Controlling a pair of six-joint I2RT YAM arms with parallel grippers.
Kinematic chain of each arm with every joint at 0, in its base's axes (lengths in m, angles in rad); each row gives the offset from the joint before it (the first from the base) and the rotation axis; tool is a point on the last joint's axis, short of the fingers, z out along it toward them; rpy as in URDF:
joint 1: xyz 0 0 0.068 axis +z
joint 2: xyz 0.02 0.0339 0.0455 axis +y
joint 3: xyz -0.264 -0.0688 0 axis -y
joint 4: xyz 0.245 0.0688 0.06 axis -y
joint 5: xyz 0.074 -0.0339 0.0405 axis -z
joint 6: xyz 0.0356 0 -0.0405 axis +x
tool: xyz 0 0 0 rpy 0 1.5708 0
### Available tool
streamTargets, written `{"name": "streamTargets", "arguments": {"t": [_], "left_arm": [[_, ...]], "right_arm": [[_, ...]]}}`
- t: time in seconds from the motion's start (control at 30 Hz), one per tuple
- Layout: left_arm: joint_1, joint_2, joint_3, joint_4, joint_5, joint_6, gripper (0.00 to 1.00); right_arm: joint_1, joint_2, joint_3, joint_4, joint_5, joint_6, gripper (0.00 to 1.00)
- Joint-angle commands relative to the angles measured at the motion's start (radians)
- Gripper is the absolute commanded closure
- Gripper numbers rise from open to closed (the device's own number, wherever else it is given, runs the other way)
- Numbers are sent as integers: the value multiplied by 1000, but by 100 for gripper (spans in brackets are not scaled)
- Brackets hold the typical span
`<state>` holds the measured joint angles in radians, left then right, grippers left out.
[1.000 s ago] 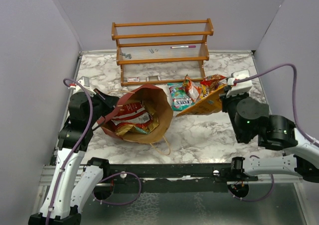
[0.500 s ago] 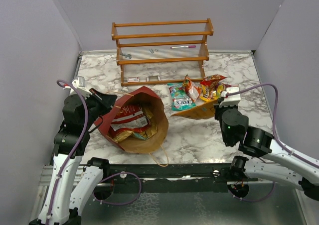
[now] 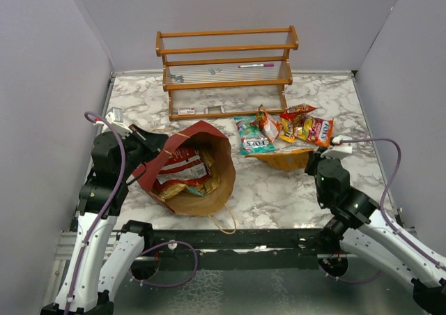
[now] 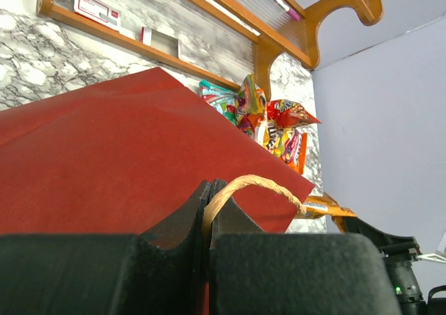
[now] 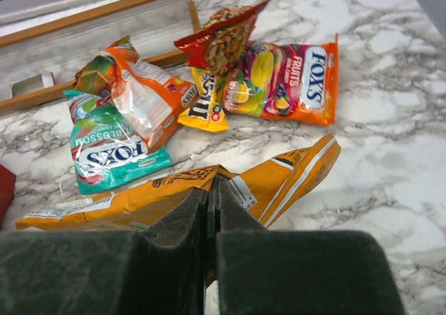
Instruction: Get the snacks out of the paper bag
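Note:
The dark red paper bag [image 3: 209, 137] lies on its side, its kraft-brown mouth open toward the near edge, with red, white and yellow snacks [image 3: 182, 167] inside. My left gripper [image 3: 152, 148] is shut on the bag's twine handle [image 4: 268, 184] at its left rim; the red bag wall [image 4: 104, 155] fills the left wrist view. My right gripper [image 3: 311, 160] is shut on a long orange-yellow packet [image 3: 282, 160], seen in the right wrist view [image 5: 300, 168], held low over the table. Behind it lie a teal packet [image 5: 111, 151], an orange packet [image 5: 143, 95], a yellow one [image 5: 203, 107], a red chip packet [image 5: 223, 33] and an orange fruit-candy packet [image 5: 296, 81].
A wooden rack [image 3: 226, 64] stands at the back with a pen and small items on its shelves. The bag's other twine handle [image 3: 224, 214] hangs out near the table's front edge. Grey walls close in both sides.
My right gripper has pulled back toward the near right and down, bringing the orange-yellow packet off the pile to just in front of it. The left gripper and bag barely shifted.

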<state>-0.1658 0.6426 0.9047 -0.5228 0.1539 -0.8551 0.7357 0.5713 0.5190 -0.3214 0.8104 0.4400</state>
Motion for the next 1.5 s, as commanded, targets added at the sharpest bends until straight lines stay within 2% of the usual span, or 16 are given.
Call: {"name": "streamTargets", "arguments": {"t": [0.0,0.1,0.2,0.43,0.53,0.63,0.73,0.87,1.1,1.2,1.3,1.47], "left_arm": [[3,0,-17,48,37,-10,100],[2,-2,-26,52,33,-10,100],[3,-1,-25,53,31,-7,100],[2,-4,-25,47,32,-9,100],[2,-4,-27,50,34,-10,100],[2,-1,-34,60,35,-14,100],[2,12,-30,71,51,-19,100],[2,17,-11,66,60,-13,100],[2,9,11,38,55,-6,100],[2,7,0,41,61,-11,100],[2,1,-10,48,66,-19,100],[3,-4,-17,53,73,-30,100]], "right_arm": [[-4,-95,-53,-64,96,149,98],[-4,-100,-64,-63,112,170,95],[-4,-57,-55,-145,123,295,92],[-4,4,-45,-288,104,537,91],[-4,-7,-61,-297,99,577,90],[-4,-18,-48,-337,108,614,81],[-4,-36,-23,-418,97,667,68],[-4,-109,-2,-437,54,616,43],[-4,-283,31,-391,-74,479,21],[-4,-336,30,-328,-141,391,16],[-4,-338,41,-280,-217,325,16],[-4,-229,52,-226,-326,257,16]]}}
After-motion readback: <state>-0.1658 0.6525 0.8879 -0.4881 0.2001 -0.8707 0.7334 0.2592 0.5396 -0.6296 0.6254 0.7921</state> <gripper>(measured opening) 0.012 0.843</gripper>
